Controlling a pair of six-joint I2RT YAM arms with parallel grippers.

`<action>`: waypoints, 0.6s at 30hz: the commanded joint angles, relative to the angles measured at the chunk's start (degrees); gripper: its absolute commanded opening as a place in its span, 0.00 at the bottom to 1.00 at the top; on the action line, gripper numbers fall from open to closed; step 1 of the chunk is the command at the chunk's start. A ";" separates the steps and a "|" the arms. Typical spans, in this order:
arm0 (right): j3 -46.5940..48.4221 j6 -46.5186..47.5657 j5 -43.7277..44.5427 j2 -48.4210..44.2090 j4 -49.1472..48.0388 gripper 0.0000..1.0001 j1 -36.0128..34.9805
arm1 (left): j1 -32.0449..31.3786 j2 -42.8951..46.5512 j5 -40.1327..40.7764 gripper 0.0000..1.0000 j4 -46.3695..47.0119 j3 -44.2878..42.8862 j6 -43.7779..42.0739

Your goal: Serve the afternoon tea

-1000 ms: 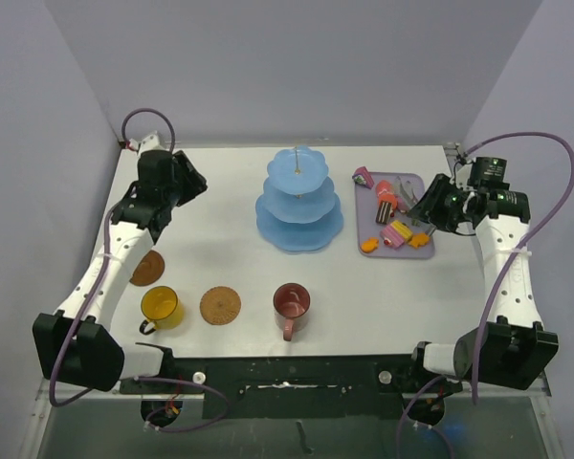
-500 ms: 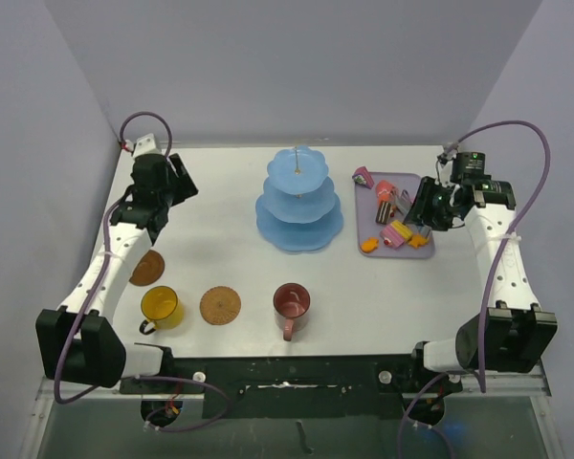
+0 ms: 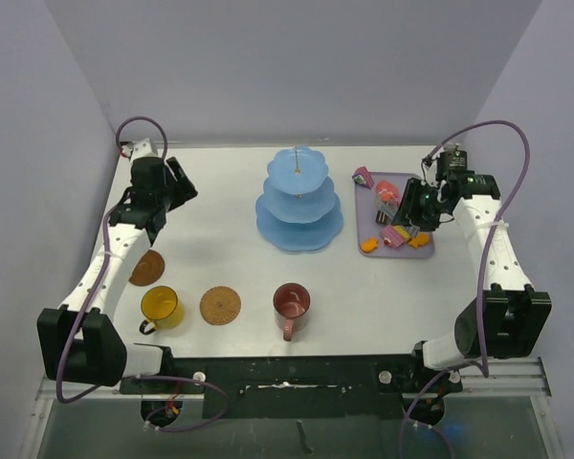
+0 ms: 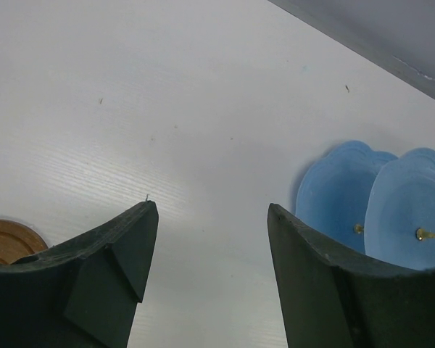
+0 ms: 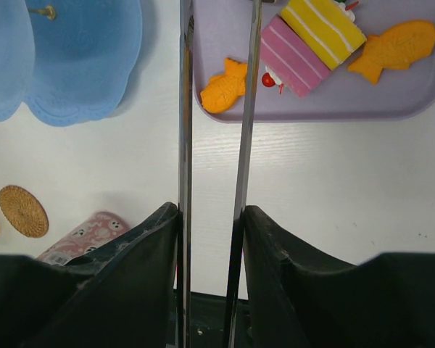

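Two right fingers [image 5: 123, 290] clamp the tongs [image 5: 185, 109], tips seemingly over the tray [image 5: 362, 99].

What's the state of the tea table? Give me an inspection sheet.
Surface: white table, no spills seen.
Job's things: blue three-tier stand bare; yellow mug, dark-red mug and two coasters near front, mugs off coasters; toy pastries on lilac tray, one at its far corner.
Clutter: nothing seen.
Hands: left hand open, empty; right hand shut on metal tongs by the tray.
Cables: purple cables loop off both arms.
Surroundings: plain walls on three sides.
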State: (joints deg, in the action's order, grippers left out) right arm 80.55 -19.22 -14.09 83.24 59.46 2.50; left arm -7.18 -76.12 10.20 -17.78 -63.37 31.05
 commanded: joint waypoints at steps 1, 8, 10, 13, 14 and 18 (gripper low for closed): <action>-0.89 -1.13 1.24 -1.36 -0.54 0.39 -0.58 | 0.50 0.23 -0.07 0.61 1.38 -2.86 -0.27; -0.90 -1.56 2.59 -1.43 -0.26 0.39 -0.93 | 0.41 1.54 -0.03 0.61 1.19 -1.93 -1.33; -0.90 -1.50 4.02 -0.93 0.40 0.39 -0.92 | 0.47 1.83 0.32 0.61 1.02 -2.08 -1.66; -0.76 -1.45 4.85 -0.11 0.18 0.40 -0.93 | 0.49 1.87 0.10 0.61 1.21 -1.90 -1.51; -1.09 -1.58 4.60 -0.10 -0.50 0.40 -0.94 | 0.48 1.93 -0.32 0.61 1.32 -1.62 -1.25; -1.45 -2.07 3.01 1.44 -2.22 0.41 -1.10 | 0.48 2.19 -1.32 0.61 1.72 -0.71 -0.56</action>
State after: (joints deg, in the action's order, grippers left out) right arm 79.22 -20.36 -10.68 83.37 60.05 1.83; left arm -7.03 -76.07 9.91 -17.89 -63.37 30.65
